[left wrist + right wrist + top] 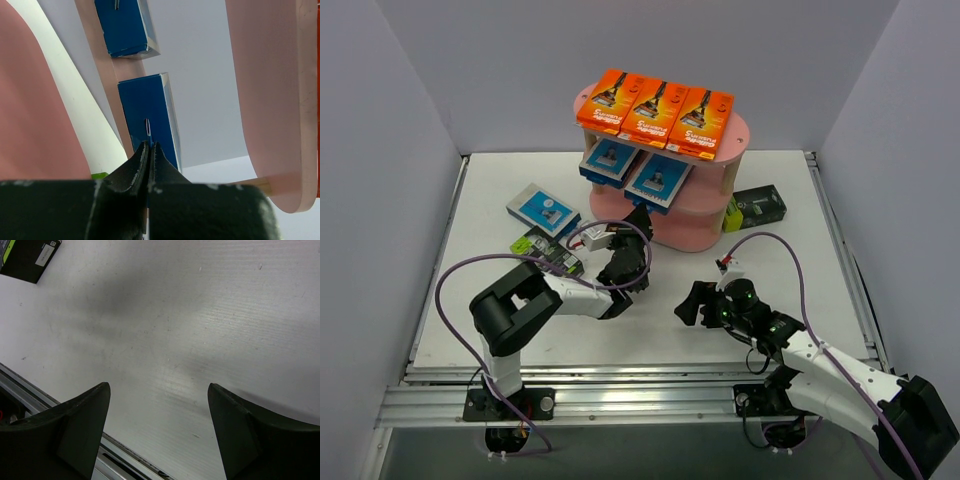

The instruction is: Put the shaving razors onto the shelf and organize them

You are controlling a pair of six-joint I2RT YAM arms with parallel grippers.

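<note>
Orange razor packs (655, 108) line the top tier of the pink shelf (740, 130). On the middle tier, the right blue-and-white pack (145, 105) has its near edge pinched by the clenched left claw (150, 146). The right claw (159, 392) hangs released above the table (200, 315).

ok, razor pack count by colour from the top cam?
Orange packs: 3, all on the shelf's top tier.
Blue-and-white packs: 3, two on the middle tier, one on the table.
Black-and-lime packs: 2 seen, one right of the shelf, one at far left, partly hidden.
Total: 8 seen.
</note>
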